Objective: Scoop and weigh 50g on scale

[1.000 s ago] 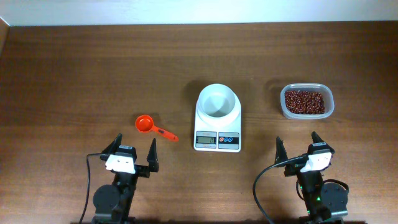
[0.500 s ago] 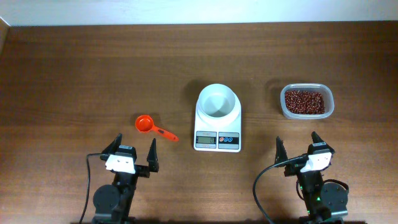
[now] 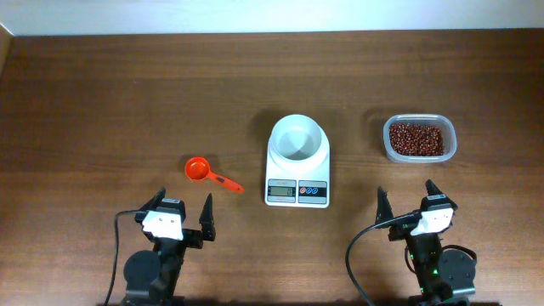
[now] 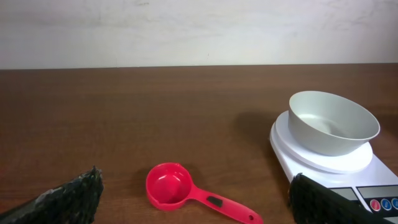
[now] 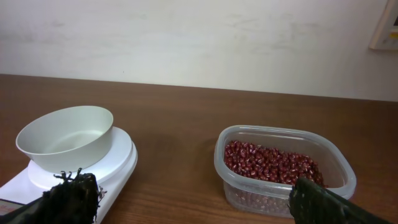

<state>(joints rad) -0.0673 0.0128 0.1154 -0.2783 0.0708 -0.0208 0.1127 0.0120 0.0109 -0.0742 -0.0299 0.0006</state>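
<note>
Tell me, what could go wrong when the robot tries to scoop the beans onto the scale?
1. The red scoop lies flat with a thin handle, so it may slide away when grabbed.
2. The beans sit in the clear tub on the far side of the scale from the scoop; carrying across could bump the white bowl or spill.
3. The beans are tiny and loose, so one tip could pour too many.

black fingers [image 3: 207, 214], white housings [image 3: 163, 223], black cables [image 3: 348, 251]
</note>
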